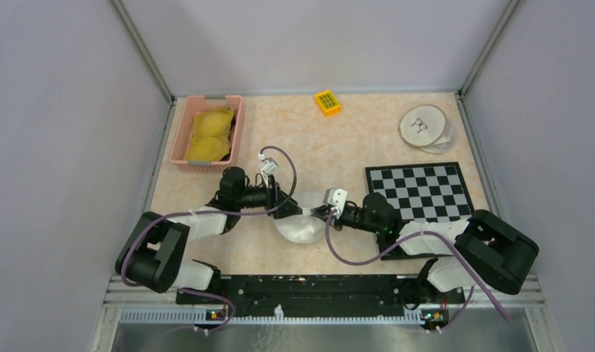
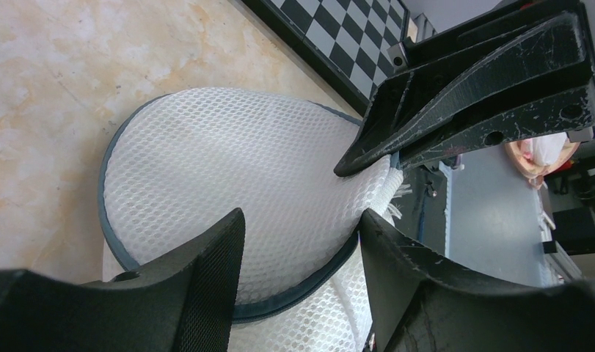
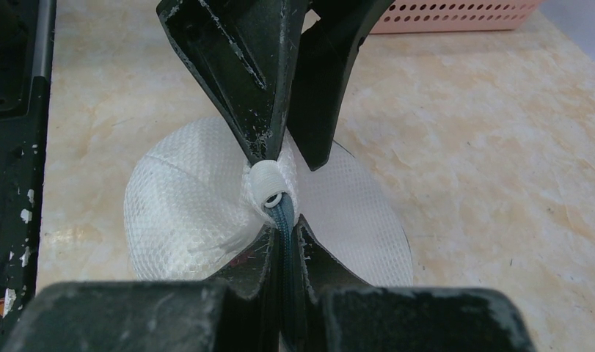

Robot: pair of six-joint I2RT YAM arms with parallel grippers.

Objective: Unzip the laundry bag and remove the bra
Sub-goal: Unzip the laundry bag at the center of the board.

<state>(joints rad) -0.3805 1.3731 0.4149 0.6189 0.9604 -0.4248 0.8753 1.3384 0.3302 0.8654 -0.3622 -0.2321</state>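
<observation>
As the right end effector [image 3: 285,227] clamps the grey trim [image 3: 282,216] of the laundry bag [image 1: 300,224], the bag sits mid-tabletop [image 1: 338,147], directly between both arms. Left end effector [image 2: 301,216] is released, with its fingers flanking the white zipper cap [image 3: 268,187] from the opposite side, just beyond the right's pinch. Bag is round; trim follows the rim. Bra not visible through the mesh. Judgement: left closes on the cap and draws away from the right's anchor.
</observation>
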